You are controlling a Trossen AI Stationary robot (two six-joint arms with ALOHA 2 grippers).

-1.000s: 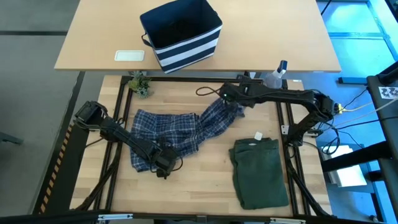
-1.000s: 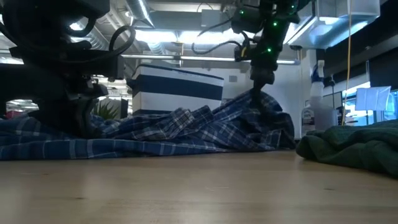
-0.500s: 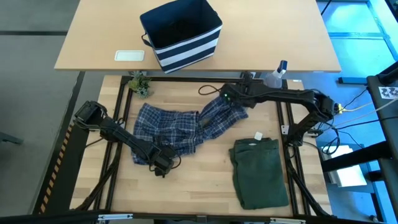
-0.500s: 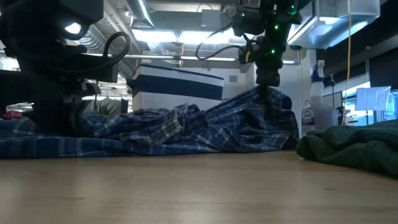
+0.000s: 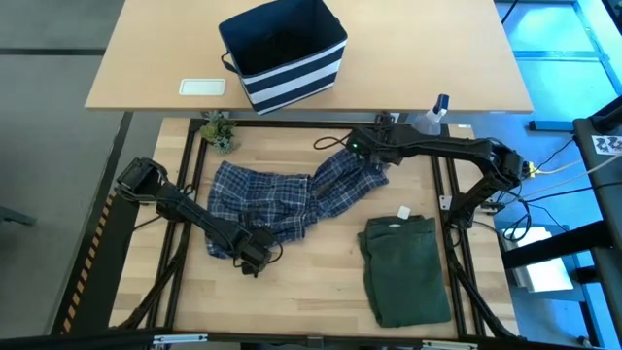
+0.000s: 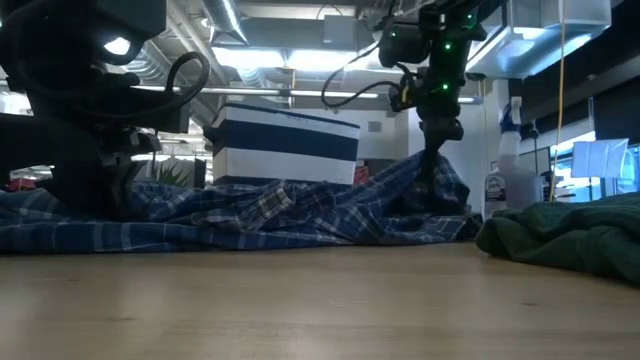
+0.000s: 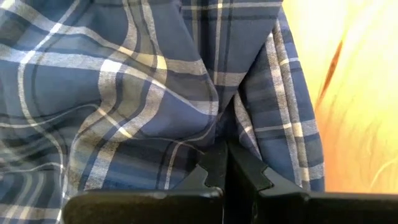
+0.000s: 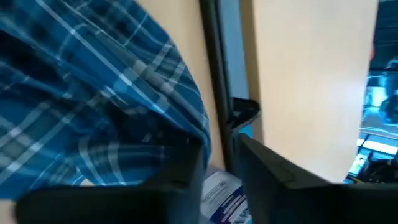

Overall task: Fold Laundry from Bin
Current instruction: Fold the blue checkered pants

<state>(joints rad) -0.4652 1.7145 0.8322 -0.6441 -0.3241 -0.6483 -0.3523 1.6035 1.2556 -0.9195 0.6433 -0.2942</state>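
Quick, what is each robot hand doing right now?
Left end effector: closed, pinching the plaid shirt near its front edge.
Right end effector: fingers slightly apart at the shirt's far corner; cannot tell if it grips.

Two garments (image 5: 292,194), one bin (image 5: 284,53), one spray bottle (image 5: 431,119).

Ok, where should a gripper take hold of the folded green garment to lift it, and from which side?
Probably the dark olive-green garment is best taken at its far edge, by the white tag, coming straight down from above. It lies flat as a folded rectangle on the table, apart from the plaid shirt, so an edge pinch looks easier than the middle.
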